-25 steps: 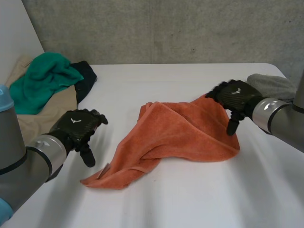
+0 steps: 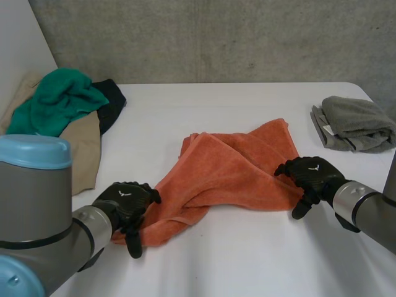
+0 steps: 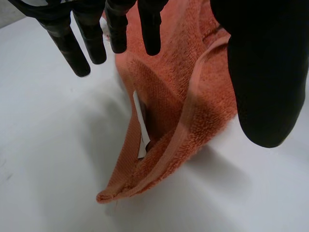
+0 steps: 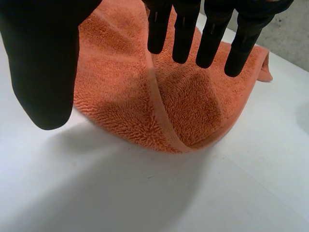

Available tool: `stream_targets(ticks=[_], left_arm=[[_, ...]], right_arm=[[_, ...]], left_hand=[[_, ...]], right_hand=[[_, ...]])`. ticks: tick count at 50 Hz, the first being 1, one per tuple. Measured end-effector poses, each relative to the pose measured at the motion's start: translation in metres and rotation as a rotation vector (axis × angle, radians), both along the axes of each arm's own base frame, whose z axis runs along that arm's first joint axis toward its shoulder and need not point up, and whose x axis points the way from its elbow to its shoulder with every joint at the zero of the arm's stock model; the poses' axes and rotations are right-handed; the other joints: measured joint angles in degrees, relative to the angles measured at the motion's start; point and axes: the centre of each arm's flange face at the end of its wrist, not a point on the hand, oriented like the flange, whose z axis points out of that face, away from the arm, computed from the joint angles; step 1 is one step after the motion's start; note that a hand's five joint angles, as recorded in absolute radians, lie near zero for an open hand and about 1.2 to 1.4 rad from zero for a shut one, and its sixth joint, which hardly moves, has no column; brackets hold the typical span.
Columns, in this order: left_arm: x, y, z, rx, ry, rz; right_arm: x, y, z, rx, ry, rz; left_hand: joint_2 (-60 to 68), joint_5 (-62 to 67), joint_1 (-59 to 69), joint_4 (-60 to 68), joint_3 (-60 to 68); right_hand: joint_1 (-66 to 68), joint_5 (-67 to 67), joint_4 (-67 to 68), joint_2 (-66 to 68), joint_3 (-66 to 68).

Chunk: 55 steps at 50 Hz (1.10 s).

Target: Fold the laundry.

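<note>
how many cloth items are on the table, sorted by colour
orange towel: 1
green cloth: 1
beige cloth: 1
black cloth: 1
grey cloth, folded: 1
total: 5

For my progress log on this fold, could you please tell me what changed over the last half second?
The left hand moved in to the orange towel and is open over its near left corner. The right hand left the far right corner and came nearer, open over the near right edge. Neither grips it. The towel, grey cloth and clothes pile stayed put.
</note>
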Motion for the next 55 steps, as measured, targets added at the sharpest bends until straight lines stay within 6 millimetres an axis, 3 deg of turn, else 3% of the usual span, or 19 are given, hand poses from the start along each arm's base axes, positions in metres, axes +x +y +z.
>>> stream_targets(ticks=[3,11,14,16,17,19,21,27,32,39,41,45,50,52,55], left_arm=[[-0.002,-0.002,-0.006,0.001,-0.016,-0.010],[-0.009,-0.007,-0.022,-0.015,-0.060,-0.033],[-0.011,-0.010,-0.025,-0.042,-0.078,-0.035],[-0.012,-0.011,-0.025,-0.051,-0.083,-0.036],[-0.013,-0.012,-0.026,-0.068,-0.091,-0.040],[-0.014,-0.013,-0.025,-0.089,-0.101,-0.047],[-0.015,-0.013,-0.024,-0.110,-0.109,-0.054],[-0.015,-0.015,-0.004,-0.179,-0.094,-0.053],[-0.008,-0.010,0.051,-0.303,-0.017,-0.025],[0.011,0.012,0.163,-0.556,0.214,0.031],[0.017,0.020,0.188,-0.611,0.275,0.037],[0.024,0.032,0.227,-0.689,0.373,0.039],[0.023,0.030,0.242,-0.706,0.408,0.046],[0.021,0.026,0.242,-0.701,0.408,0.052],[0.017,0.017,0.236,-0.680,0.393,0.066]], right_arm=[[0.000,-0.002,-0.004,-0.014,0.002,0.006],[0.002,-0.009,-0.016,-0.061,0.020,0.019],[0.002,-0.013,-0.020,-0.081,0.030,0.024],[0.003,-0.014,-0.021,-0.088,0.032,0.025],[0.003,-0.016,-0.022,-0.099,0.035,0.025],[0.003,-0.019,-0.022,-0.112,0.037,0.024],[0.002,-0.021,-0.022,-0.123,0.037,0.022],[-0.001,-0.025,-0.015,-0.145,0.033,0.011],[-0.007,-0.029,0.016,-0.205,0.027,-0.009],[-0.013,-0.038,0.131,-0.493,-0.042,-0.055],[-0.014,-0.041,0.170,-0.592,-0.095,-0.070],[-0.007,-0.054,0.224,-0.716,-0.224,-0.071],[0.021,-0.079,0.246,-0.774,-0.349,-0.026],[0.034,-0.089,0.245,-0.785,-0.379,-0.006],[0.064,-0.108,0.229,-0.793,-0.405,0.033]], left_hand=[[5.52,4.97,3.01,5.80,5.13],[29.93,28.34,27.20,29.58,29.20],[44.30,42.96,42.09,44.32,43.78],[44.30,42.96,42.09,44.32,43.78],[52.33,51.51,49.56,52.96,52.23],[53.82,52.28,49.59,54.70,53.87],[54.03,52.28,49.59,54.78,53.99],[54.03,52.28,49.60,54.78,53.99],[54.03,52.28,49.59,54.78,53.99],[54.68,52.28,49.59,54.98,53.99],[54.68,52.28,49.59,54.98,54.00],[54.68,52.28,49.58,54.99,54.09],[54.68,52.28,49.59,55.00,54.09],[54.69,52.28,49.59,55.01,54.09],[54.69,52.28,49.59,55.01,54.09]], right_hand=[[1.94,1.50,1.77,1.92,1.62],[6.12,5.59,6.01,6.56,5.95],[14.89,13.57,14.09,15.50,14.66],[18.21,16.71,17.36,18.80,17.95],[27.07,25.35,26.82,28.07,27.06],[38.59,37.34,38.20,40.09,38.91],[40.60,42.36,43.80,44.31,43.60],[40.60,42.50,44.30,44.31,43.73],[40.60,42.51,44.30,44.31,43.73],[40.60,42.50,44.36,44.31,43.97],[40.60,42.51,44.38,44.31,43.97],[40.60,42.99,44.41,44.31,43.97],[40.60,43.01,44.45,44.31,43.98],[40.60,43.02,44.48,44.31,43.98],[40.60,43.11,44.56,44.31,43.98]])
